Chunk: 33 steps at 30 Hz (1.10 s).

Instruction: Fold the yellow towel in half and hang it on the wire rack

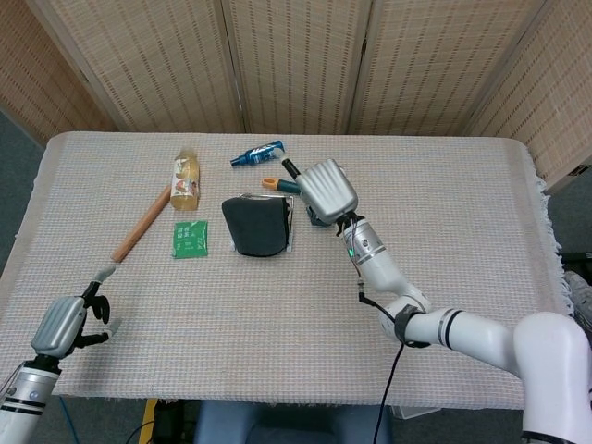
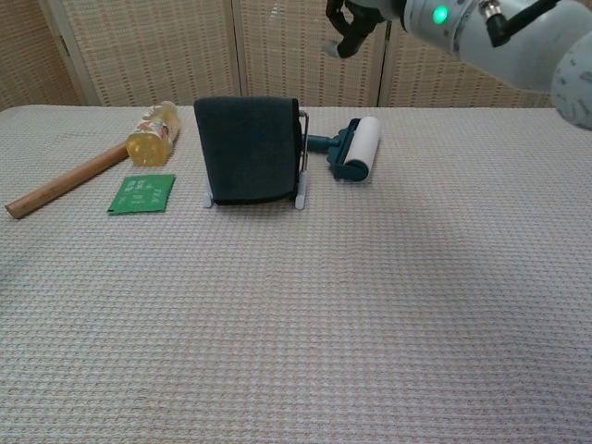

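Chest view shows the dark towel [image 2: 248,148] draped over the wire rack [image 2: 302,157] on the bench [image 2: 296,314]; it looks navy, not yellow. Soft, light cloth, best pinched at a hanging edge. The right hand [image 1: 328,190] hovers beside it, holding nothing. The left hand [image 1: 63,324] is curled, empty. The green packet [image 1: 190,239] bears unreadable writing.

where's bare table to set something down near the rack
Free: the wide stretch in front of the rack and everything right of the lint roller. Crowded: left of the rack, with bottle, green packet and wooden stick.
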### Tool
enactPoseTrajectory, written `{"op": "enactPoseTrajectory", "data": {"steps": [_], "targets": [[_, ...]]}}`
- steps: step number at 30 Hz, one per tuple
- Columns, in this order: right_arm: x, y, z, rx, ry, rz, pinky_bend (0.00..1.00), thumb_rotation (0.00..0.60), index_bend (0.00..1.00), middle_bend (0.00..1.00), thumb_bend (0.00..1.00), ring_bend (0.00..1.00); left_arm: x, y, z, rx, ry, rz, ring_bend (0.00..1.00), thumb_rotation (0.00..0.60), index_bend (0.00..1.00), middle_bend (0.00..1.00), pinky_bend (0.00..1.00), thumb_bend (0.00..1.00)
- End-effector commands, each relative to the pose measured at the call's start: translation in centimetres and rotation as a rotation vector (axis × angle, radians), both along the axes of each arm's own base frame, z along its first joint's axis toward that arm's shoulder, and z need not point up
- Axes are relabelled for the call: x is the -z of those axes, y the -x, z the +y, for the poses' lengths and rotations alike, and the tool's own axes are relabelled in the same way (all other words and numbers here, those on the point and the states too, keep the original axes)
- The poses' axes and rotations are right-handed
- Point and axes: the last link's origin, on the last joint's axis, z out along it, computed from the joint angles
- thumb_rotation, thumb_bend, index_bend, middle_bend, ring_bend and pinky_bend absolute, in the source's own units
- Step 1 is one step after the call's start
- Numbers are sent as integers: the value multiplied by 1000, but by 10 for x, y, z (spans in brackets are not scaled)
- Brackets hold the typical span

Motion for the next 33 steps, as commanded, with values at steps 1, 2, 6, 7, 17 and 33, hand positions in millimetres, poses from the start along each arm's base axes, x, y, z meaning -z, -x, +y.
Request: {"op": "enactPoseTrajectory", "data": {"steps": [1,2,6,7,17,33], "targets": [[-33,50,28,68,20,14,1000,600,0,716,411,822,-6,-3,6,12,-24,17,576,600,49,670,734,367],[-37,56,33,74,18,14,1000,600,0,708,411,813,-7,-4,7,13,-28,23,569,600,54,667,713,367],[-56,87,58,103,15,5,998,600,0,686,412,789,-13,-4,10,18,-47,55,565,600,79,664,672,366],[-59,94,63,112,14,1,993,600,0,679,411,781,-13,-4,10,20,-48,65,563,600,85,663,670,367],[-94,172,120,213,-28,-2,687,600,0,509,412,540,-19,-5,6,38,-79,187,410,600,112,524,549,367],[-126,266,225,375,39,-135,422,600,36,316,419,270,-24,-10,-29,7,-157,261,384,600,114,469,420,367]]}}
